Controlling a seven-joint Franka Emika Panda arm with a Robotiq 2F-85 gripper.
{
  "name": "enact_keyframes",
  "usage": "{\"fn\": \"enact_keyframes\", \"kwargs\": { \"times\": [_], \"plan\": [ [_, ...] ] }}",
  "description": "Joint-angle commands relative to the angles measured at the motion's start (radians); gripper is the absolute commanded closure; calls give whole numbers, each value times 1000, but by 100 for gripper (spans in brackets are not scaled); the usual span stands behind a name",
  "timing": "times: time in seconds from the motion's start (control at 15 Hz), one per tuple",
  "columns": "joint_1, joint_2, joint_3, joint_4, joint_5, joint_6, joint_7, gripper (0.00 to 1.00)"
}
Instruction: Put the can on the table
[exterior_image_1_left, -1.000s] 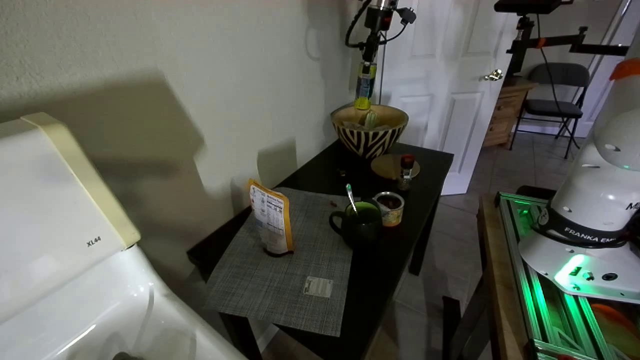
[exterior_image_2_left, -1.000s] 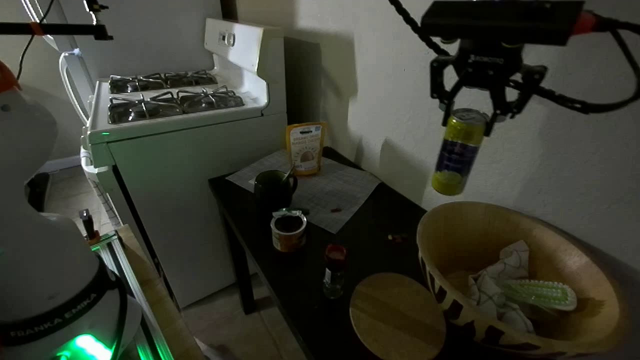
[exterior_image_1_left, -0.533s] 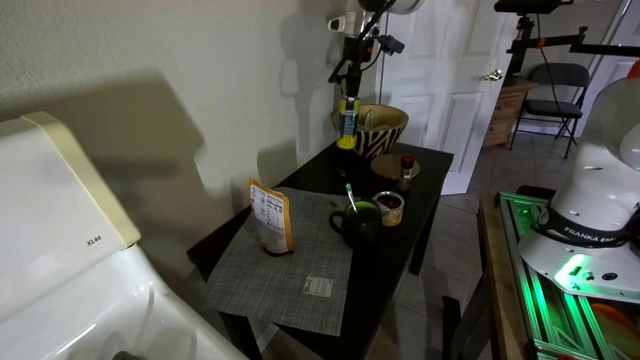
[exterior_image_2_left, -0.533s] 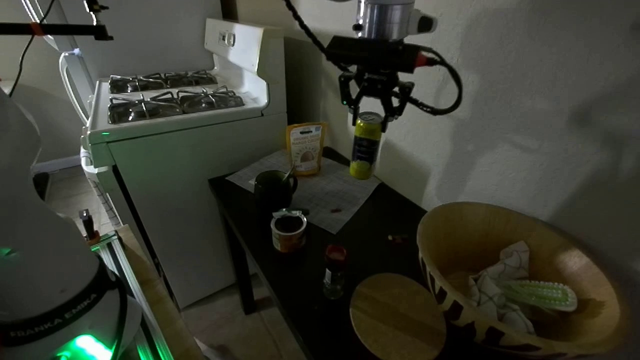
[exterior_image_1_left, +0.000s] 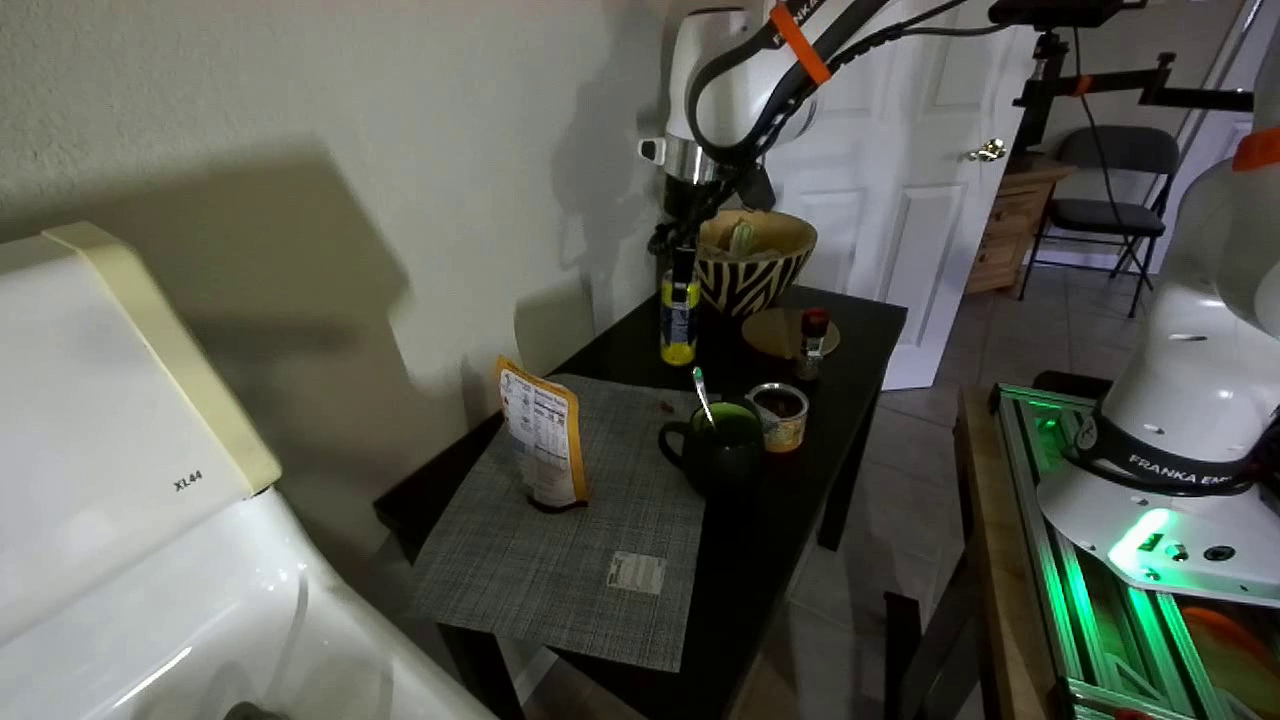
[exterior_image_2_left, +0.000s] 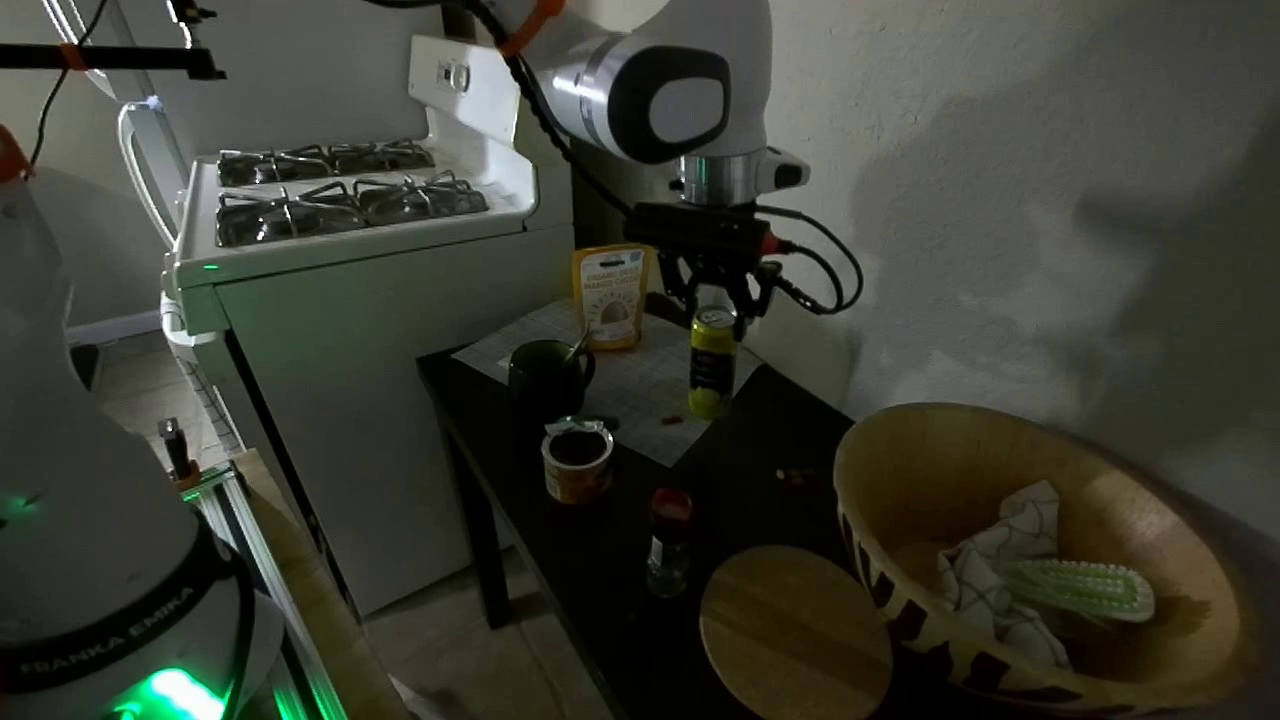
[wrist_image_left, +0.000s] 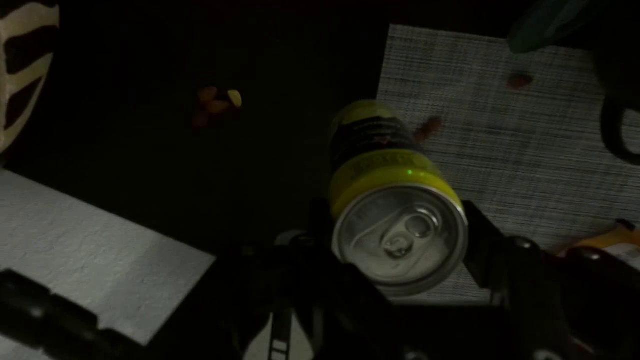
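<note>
Because the light is poor, I cannot tell whether the yellow-green can (exterior_image_2_left: 712, 374) touches the black desk (exterior_image_2_left: 755, 470) beneath it; the claw (exterior_image_2_left: 716, 322) grips it near the top, almost upright, between the striped bowl (exterior_image_1_left: 750, 284) and the orange pouch (exterior_image_2_left: 611, 302).
</note>
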Motion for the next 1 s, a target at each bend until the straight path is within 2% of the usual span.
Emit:
{"fn": "enact_keyframes", "kwargs": {
  "times": [0.0,0.2,0.93],
  "plan": [
    [-25,81,-10,42,-5,16,46,62],
    [-56,122,-1,75,36,-11,31,62],
    [-109,173,3,113,47,-16,42,62]
  ]
}}
